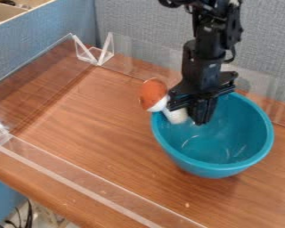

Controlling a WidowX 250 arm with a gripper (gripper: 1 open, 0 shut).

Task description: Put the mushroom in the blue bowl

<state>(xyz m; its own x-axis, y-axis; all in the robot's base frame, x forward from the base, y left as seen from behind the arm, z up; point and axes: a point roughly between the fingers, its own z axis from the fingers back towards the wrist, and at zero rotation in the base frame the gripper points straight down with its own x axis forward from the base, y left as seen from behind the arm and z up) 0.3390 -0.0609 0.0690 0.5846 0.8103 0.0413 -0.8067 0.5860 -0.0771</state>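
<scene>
The mushroom (159,98), with its orange-tan cap pointing left and its cream stem toward the fingers, hangs over the left rim of the blue bowl (234,153). My gripper (188,109) is shut on the mushroom's stem and reaches down from above, just over the bowl's left inner side. The bowl stands on the wooden table at the right, and its inside shows only glossy teal.
A clear plastic wall (61,169) runs along the table's front and left edges, with a clear bracket (97,49) at the back. A blue partition (61,31) stands behind. Bare wooden tabletop (79,116) spreads left of the bowl.
</scene>
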